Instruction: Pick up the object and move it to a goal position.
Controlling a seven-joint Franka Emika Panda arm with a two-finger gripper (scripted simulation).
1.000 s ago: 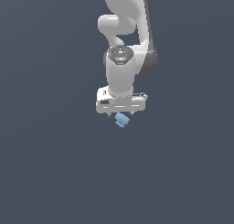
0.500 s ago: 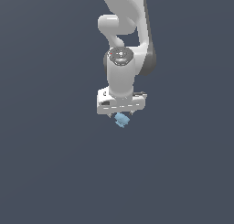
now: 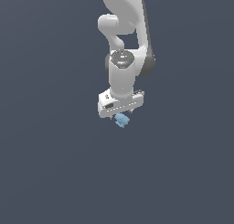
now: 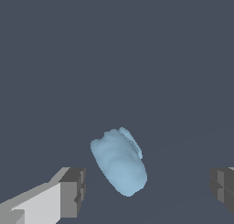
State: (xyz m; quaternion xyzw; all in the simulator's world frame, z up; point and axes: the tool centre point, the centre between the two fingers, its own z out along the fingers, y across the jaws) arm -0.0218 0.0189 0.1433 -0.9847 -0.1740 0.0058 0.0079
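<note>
The object (image 3: 121, 120) is a tiny light-blue, lumpy piece lying on the dark grey floor. Directly above it hangs my white gripper (image 3: 120, 114), pointing straight down, and its hand covers part of the piece in the exterior view. In the wrist view the object (image 4: 119, 162) lies between the two grey fingertips (image 4: 73, 192), nearer one of them. My gripper (image 4: 148, 191) is open wide, and neither finger touches the piece.
The white arm (image 3: 124, 45) rises from the gripper toward the top of the exterior view. Plain dark grey floor (image 3: 55, 163) surrounds the piece on all sides.
The hand has sunk slightly toward the object. The object itself has stayed in place.
</note>
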